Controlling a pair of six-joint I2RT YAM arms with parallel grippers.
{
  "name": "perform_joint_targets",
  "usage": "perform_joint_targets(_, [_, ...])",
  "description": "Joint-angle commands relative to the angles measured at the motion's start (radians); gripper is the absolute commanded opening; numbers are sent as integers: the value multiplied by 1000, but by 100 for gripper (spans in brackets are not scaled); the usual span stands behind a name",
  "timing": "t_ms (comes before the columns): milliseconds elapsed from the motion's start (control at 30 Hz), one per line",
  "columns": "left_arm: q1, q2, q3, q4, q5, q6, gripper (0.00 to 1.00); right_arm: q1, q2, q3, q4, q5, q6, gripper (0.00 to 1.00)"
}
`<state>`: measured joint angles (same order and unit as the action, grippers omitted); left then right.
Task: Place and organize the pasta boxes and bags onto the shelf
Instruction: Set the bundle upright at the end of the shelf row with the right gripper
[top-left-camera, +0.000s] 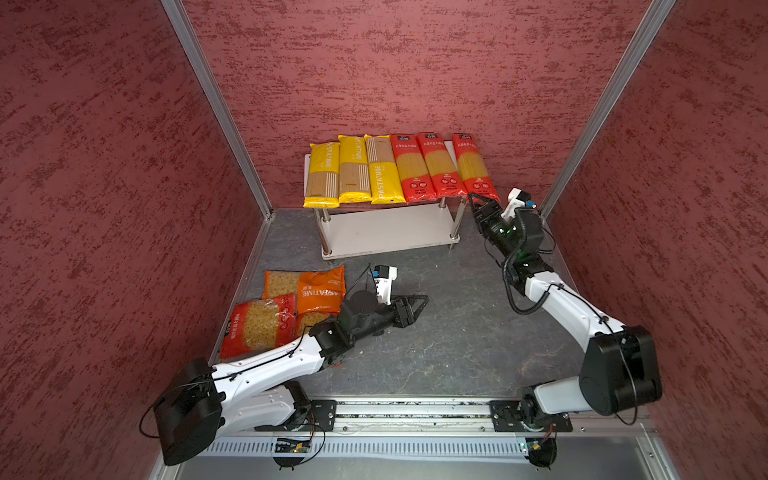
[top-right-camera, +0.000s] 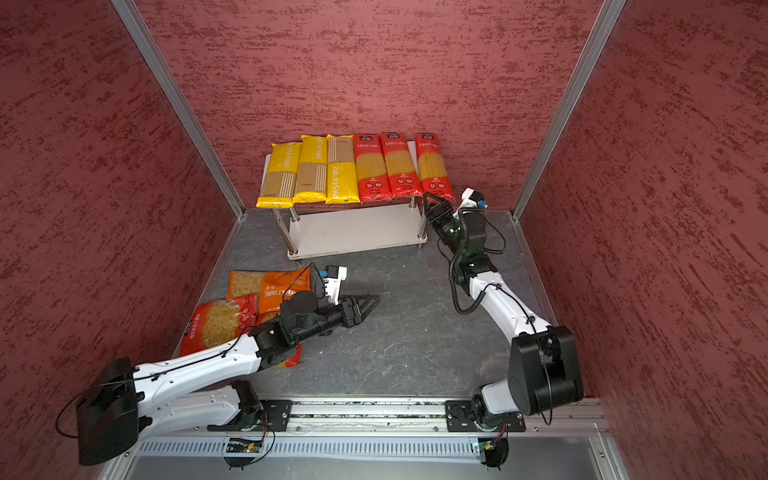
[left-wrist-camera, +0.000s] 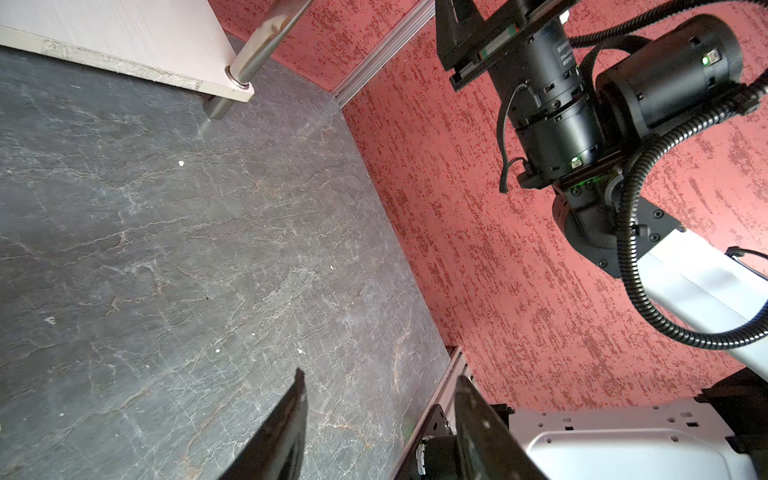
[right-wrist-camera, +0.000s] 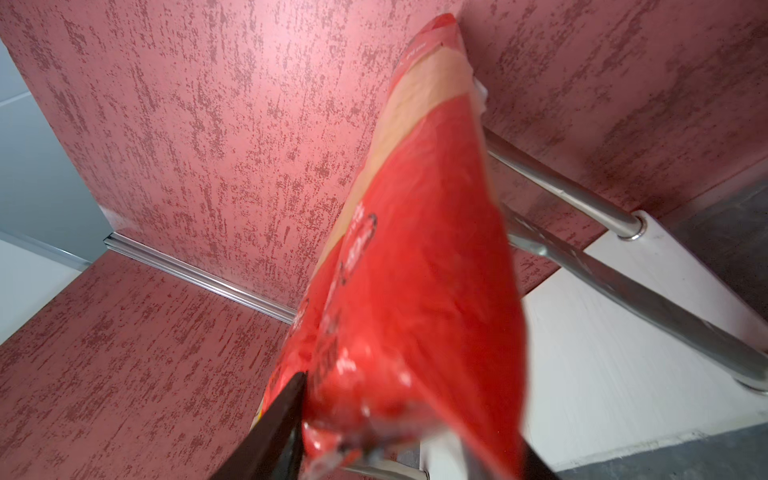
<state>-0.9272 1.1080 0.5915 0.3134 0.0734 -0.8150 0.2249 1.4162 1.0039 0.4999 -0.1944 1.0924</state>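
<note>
The shelf stands at the back wall. Side by side on its top board lie three yellow spaghetti packs and three red spaghetti bags. My right gripper is at the near end of the rightmost red bag, open, with that end still between its fingers. Three short-pasta bags lie on the floor at the left: an orange one, a red one, and one partly hidden under my left arm. My left gripper is open and empty, well above the floor.
The shelf's lower board is bare, with chrome posts at its corners. Red textured walls close in the dark stone floor on three sides. A metal rail carrying both arm bases runs along the front.
</note>
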Motion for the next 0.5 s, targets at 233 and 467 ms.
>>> perform_joint_targets(233, [-28,15,24,13,-44,18,57,6,-114,-94,5,-39,-2,59])
perform_joint_targets(467, [-50,2,56,-51,-75,56,57,5,-196,-212,21,-37,17,58])
